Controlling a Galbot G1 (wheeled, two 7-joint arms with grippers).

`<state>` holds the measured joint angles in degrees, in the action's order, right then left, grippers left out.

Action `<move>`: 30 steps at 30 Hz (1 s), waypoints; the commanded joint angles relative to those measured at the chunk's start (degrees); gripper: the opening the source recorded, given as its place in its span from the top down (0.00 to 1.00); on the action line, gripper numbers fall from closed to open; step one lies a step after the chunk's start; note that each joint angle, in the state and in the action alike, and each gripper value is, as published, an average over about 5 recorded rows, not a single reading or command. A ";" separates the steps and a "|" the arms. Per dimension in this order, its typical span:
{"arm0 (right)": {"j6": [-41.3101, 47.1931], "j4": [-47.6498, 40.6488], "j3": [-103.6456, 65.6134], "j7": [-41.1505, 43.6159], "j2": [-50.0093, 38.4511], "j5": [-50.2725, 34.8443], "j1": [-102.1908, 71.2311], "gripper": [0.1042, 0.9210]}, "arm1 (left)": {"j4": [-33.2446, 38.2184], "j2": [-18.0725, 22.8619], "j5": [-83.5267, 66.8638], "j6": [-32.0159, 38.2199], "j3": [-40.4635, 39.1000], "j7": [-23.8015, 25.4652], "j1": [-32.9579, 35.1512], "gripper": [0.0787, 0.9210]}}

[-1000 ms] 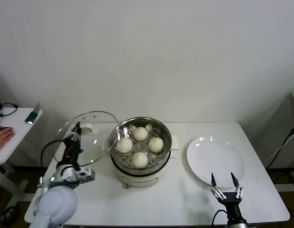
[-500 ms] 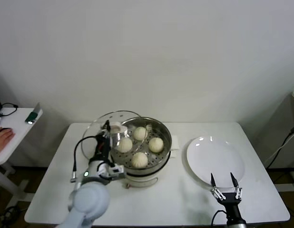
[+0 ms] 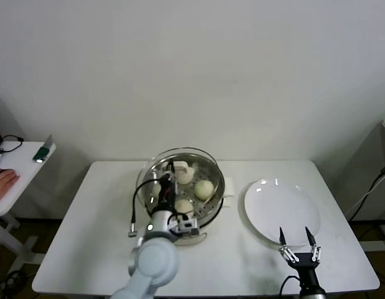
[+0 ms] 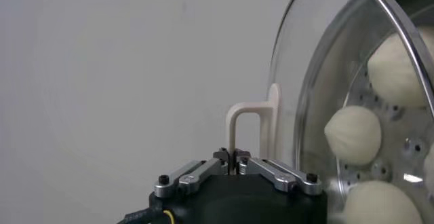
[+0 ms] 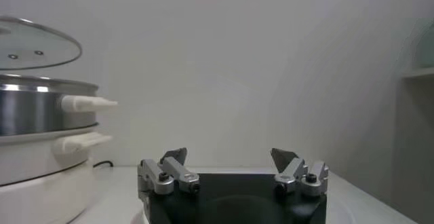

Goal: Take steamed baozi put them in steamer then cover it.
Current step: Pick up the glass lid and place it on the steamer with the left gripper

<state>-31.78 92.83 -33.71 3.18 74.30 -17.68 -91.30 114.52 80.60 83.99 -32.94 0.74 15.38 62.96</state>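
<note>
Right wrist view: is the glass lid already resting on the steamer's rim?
No, the lid hangs above the steamer with a clear gap between its metal edge and the basket rim.

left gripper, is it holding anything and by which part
Yes. The left gripper is shut on the cover, pinching the cream-white handle at its centre, above the steamer. The right gripper is open and holds nothing.

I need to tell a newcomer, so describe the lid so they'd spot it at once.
On the white table stands a shiny steamer holding buns. Over it, held by the left gripper, is the lid: clear glass, metal-rimmed, with a cream handle, unlike the solid white plate.
</note>
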 commanded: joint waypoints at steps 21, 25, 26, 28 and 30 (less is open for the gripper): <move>-0.91 -0.68 0.01 -0.38 -0.27 -0.42 -0.02 0.12 | -8.35 5.50 10.52 0.93 -1.20 -2.30 0.32 0.93; -0.95 -0.77 -0.02 -0.39 -0.28 -0.42 0.03 0.12 | -9.14 5.81 10.59 0.93 -1.12 -2.83 0.30 0.93; -0.97 -0.79 -0.03 -0.39 -0.28 -0.42 0.03 0.12 | -9.35 5.93 10.60 0.94 -1.11 -3.00 0.24 0.93; -1.03 -0.81 -0.06 -0.40 -0.29 -0.42 0.03 0.12 | -9.80 6.16 10.62 0.96 -1.09 -3.34 0.15 0.93; -1.09 -0.83 -0.10 -0.39 -0.29 -0.43 0.01 0.12 | -10.17 6.33 10.65 0.97 -1.08 -3.59 0.13 0.93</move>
<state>-32.79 92.05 -33.74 2.79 74.00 -18.08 -91.28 106.00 86.28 93.76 -32.04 -0.23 12.52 63.13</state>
